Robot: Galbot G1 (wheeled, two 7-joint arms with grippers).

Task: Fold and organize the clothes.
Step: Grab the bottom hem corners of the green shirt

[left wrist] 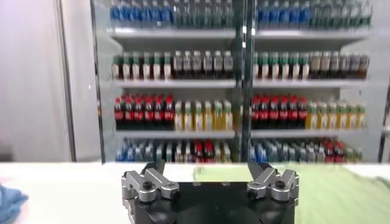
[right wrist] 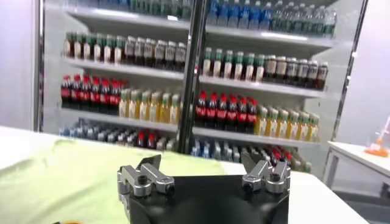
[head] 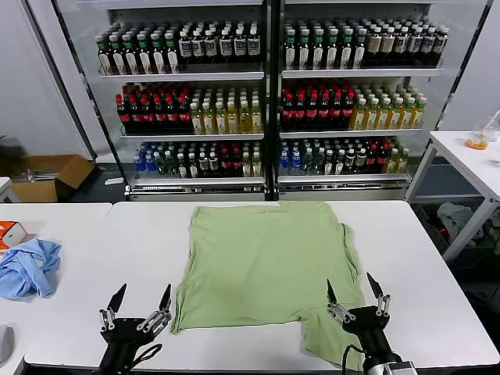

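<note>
Green cotton shirt (head: 266, 262) lies flat mid-counter, soft and light; both spread-open grippers, left (head: 141, 305) and right (head: 355, 296), hover at the near edge, best pinching hem corners.

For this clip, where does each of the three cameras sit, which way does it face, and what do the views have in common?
Head view: on the robot's head, looking forward and down at the white table, the green shirt, the blue cloth; left gripper and right gripper both open.
Left wrist view: low over the table, facing the drinks cooler; own gripper shows.
Right wrist view: same direction; own gripper shows.
Shared: all three show shirt and cooler.
</note>
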